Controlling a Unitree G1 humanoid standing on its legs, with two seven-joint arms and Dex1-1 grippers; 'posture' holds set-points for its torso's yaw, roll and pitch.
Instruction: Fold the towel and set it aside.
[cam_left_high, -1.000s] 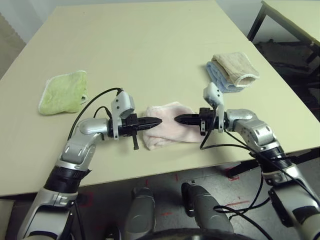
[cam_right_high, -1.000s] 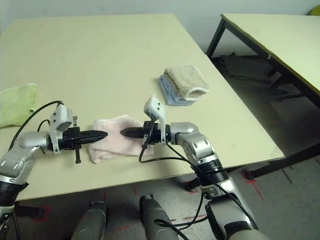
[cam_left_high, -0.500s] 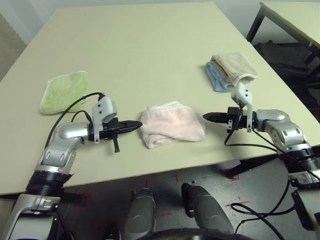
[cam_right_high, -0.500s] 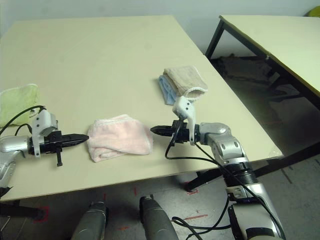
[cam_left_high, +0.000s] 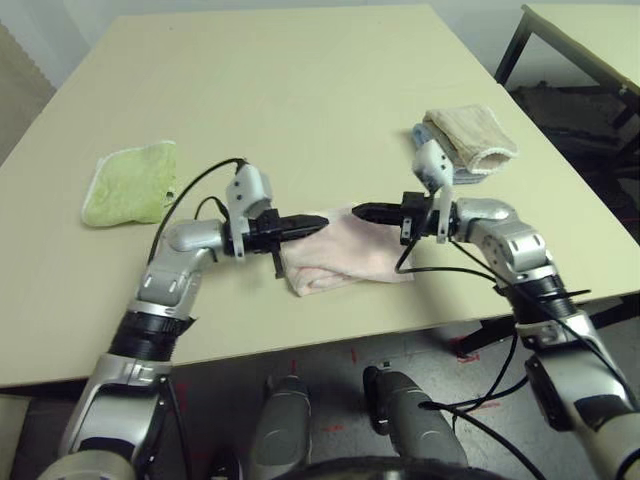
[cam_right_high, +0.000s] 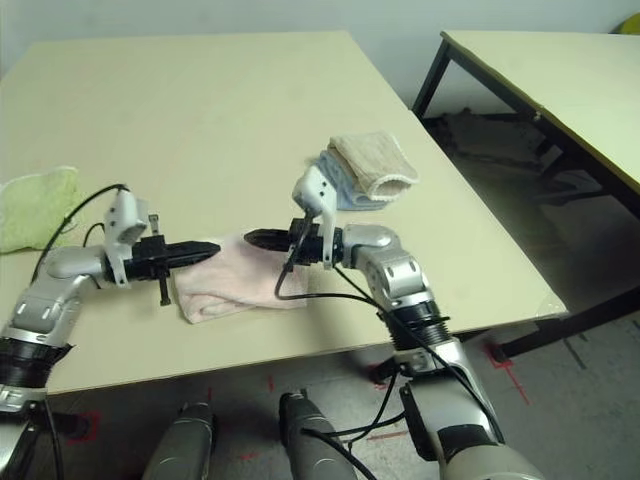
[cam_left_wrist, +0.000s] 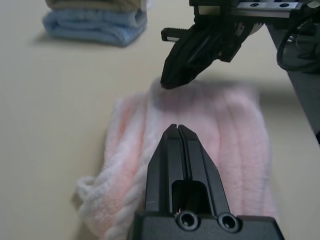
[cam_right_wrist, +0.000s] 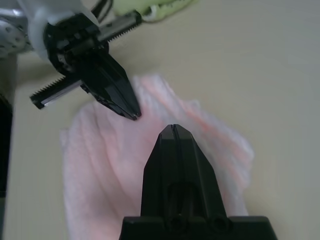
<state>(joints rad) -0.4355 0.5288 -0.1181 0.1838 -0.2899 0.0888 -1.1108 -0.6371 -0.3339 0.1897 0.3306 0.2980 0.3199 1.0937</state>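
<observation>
The robot's 2 grippers face each other tip to tip above the folded pink towel (cam_left_high: 345, 260), which lies near the table's (cam_left_high: 300, 90) front edge. The left gripper (cam_left_high: 318, 221) and the right gripper (cam_left_high: 358, 211) are both pinched tight, holding nothing. A light-green cloth (cam_left_high: 130, 182) lies well to the left; beige and blue folded cloths (cam_left_high: 470, 138) sit behind the right arm.

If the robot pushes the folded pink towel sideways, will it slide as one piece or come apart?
The towel looks soft and thick, so it is probably floppy. Its folded layers lie loose at the front edge, so a push may bunch or unfold it rather than slide it whole.
</observation>
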